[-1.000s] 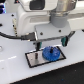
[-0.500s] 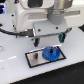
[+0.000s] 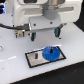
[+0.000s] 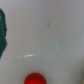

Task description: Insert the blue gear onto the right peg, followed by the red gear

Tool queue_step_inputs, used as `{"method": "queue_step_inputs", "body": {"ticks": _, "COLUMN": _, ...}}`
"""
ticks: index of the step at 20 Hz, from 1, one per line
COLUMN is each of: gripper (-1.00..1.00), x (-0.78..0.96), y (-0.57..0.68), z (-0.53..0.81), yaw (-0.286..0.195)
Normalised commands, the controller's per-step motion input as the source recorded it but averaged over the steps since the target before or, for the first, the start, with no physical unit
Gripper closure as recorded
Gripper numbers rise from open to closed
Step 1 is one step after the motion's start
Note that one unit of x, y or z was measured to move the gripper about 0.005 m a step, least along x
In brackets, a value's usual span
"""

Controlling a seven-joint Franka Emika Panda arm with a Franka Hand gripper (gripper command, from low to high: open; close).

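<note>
The blue gear point(image 3: 50, 52) lies flat on the right part of the grey black-rimmed plate point(image 3: 33, 59) in the exterior view. The right peg shows at the gear's centre. The shorter pin point(image 3: 36, 56) stands on the plate's left part. My gripper point(image 3: 45, 34) hangs above the plate, open and empty, with its teal fingers point(image 3: 34, 36) wide apart. The red gear point(image 4: 34, 79) lies on the white table in the wrist view, cut off by the picture's edge. It does not show in the exterior view.
The white table point(image 3: 15, 70) carries the plate. A teal finger pad point(image 4: 2, 30) shows at the edge of the wrist view. The arm's white body point(image 3: 35, 12) fills the top of the exterior view, with cables point(image 3: 10, 25) on its left.
The blue gear stays in place on the plate. The open gripper above it has moved up.
</note>
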Motion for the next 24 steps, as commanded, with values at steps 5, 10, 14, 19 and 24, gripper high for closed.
{"method": "queue_step_inputs", "body": {"ticks": 5, "gripper": -1.00, "x": -0.78, "y": 0.04, "z": 0.00, "yaw": 0.000}}
{"method": "queue_step_inputs", "body": {"ticks": 10, "gripper": -1.00, "x": -0.75, "y": 0.12, "z": -0.02, "yaw": 0.000}}
{"method": "queue_step_inputs", "body": {"ticks": 14, "gripper": -1.00, "x": -0.63, "y": 0.15, "z": -0.07, "yaw": 0.000}}
{"method": "queue_step_inputs", "body": {"ticks": 19, "gripper": -1.00, "x": -0.49, "y": 0.24, "z": -0.08, "yaw": 0.000}}
{"method": "queue_step_inputs", "body": {"ticks": 24, "gripper": -1.00, "x": -0.29, "y": 0.28, "z": -0.08, "yaw": 0.000}}
